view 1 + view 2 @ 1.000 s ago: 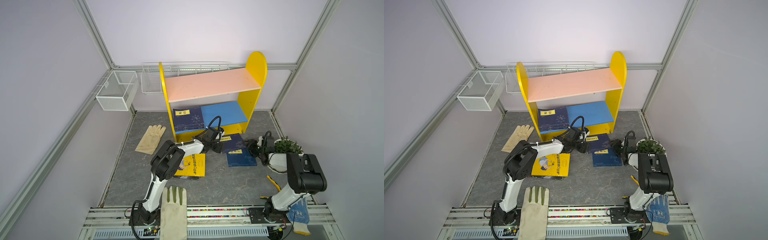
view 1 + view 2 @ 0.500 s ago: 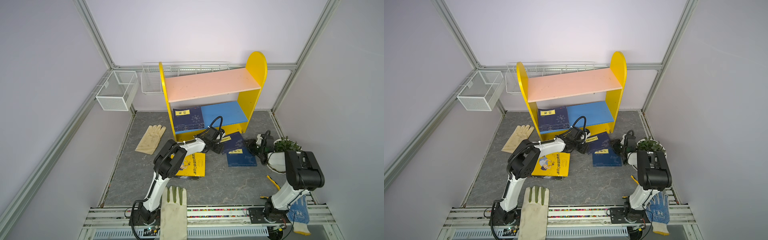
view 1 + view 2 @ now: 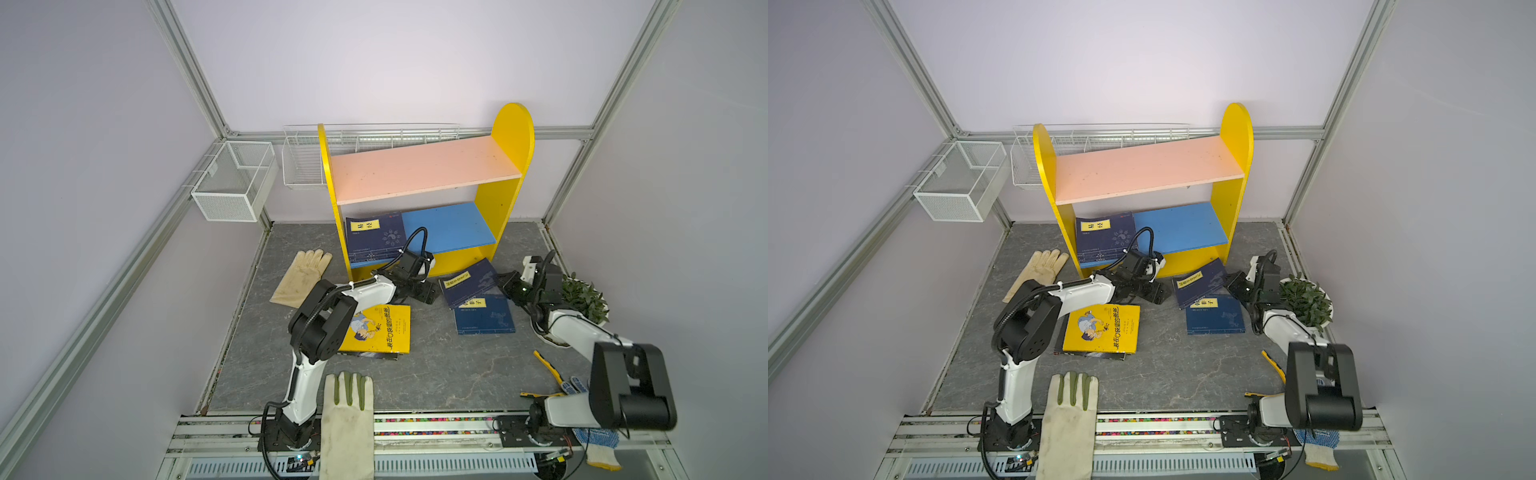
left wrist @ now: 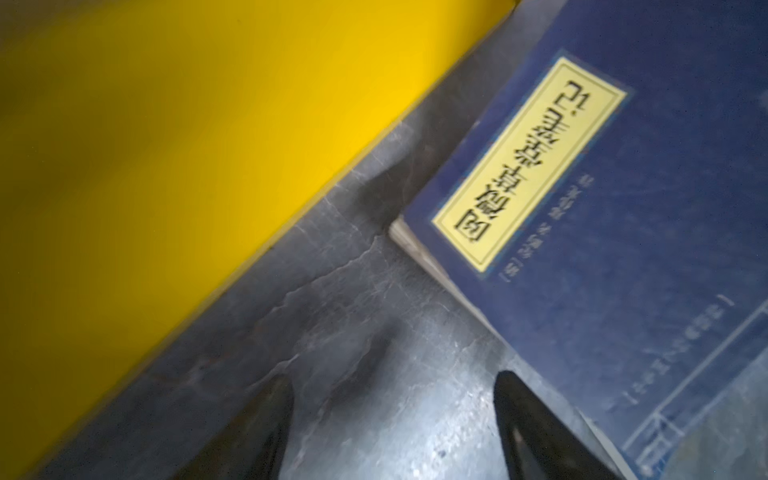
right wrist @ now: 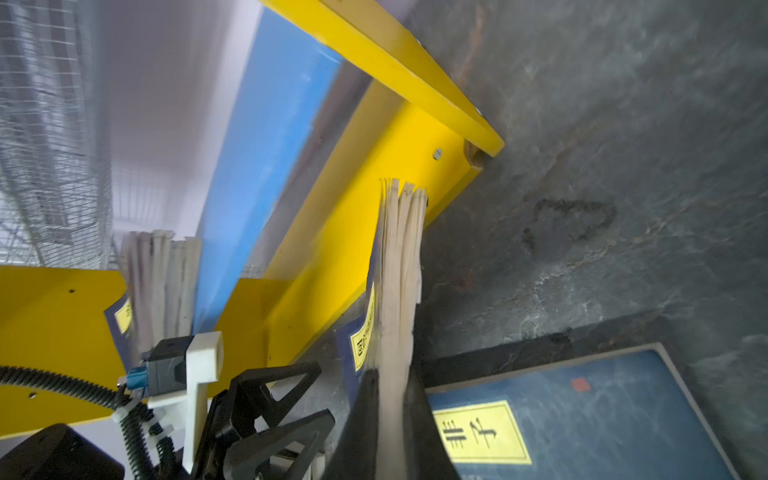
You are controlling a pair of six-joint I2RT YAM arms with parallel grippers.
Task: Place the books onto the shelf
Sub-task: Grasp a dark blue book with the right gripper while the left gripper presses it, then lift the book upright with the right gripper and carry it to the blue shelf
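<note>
Navy book (image 5: 398, 266) pinched edgewise between the right fingers (image 5: 358, 432).

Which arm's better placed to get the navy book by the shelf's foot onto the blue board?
Right. The right gripper is shut on that navy book's page edge, close in front of the shelf. The left gripper is open over bare floor beside the book, holding nothing.

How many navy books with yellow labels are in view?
3 navy books: one on the shelf's lower board, one pinched in the right tool, one flat on the floor partly under it. More may hide beneath the shelved one.
</note>
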